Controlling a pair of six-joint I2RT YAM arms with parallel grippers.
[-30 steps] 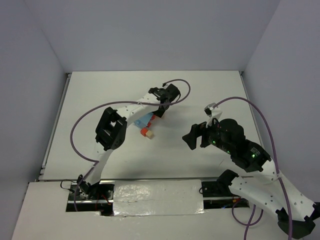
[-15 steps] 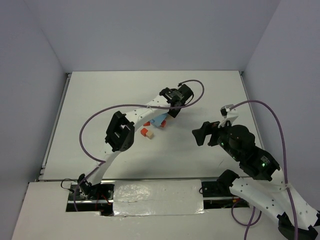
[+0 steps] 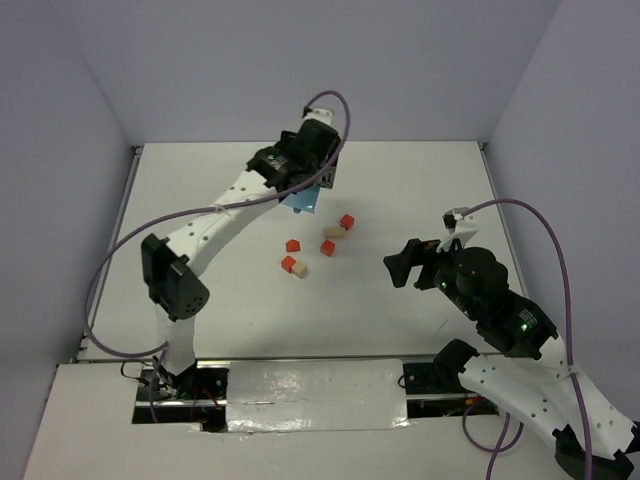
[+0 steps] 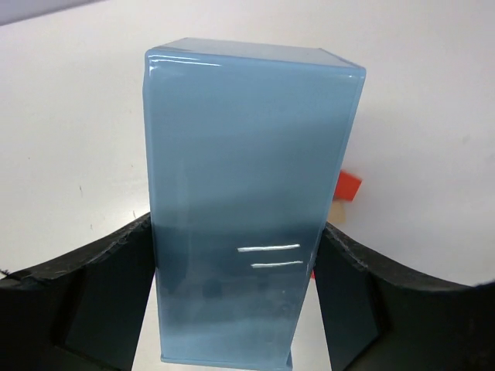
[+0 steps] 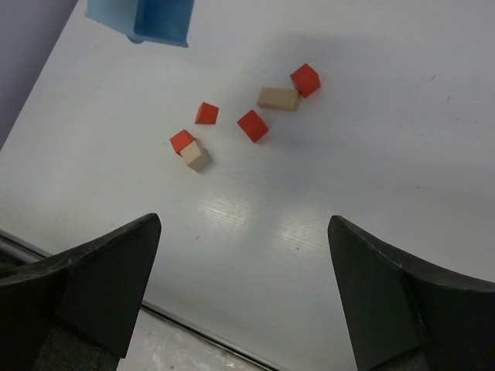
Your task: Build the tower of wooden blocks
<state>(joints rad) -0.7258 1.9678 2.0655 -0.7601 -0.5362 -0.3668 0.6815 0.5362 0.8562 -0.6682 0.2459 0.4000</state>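
Blocks: six wood blocks (image 3: 328,247) are scattered flat on the table (image 3: 420,190), left of centre. None is stacked, so the tower is judged not begun.

Left gripper (image 4: 236,309): closed on the light-blue tray (image 4: 247,154), which is held over the far side of the table, far and left of the blocks. This arm is occupied.

Right gripper (image 5: 244,232): spread wide with nothing between the fingers, hovering right of the blocks.

Key relation: the blocks lie to the left of the right gripper and slightly farther out, with bare table between. The right arm is judged the free arm for a first pick.

The tan bar (image 5: 278,98) lies with its long axis roughly left-right, its right end touching the far red cube (image 5: 305,79). A grasp would be taken across its short axis, near to far. At the near left, the near red cube (image 5: 182,141) touches a tan cube (image 5: 196,156).
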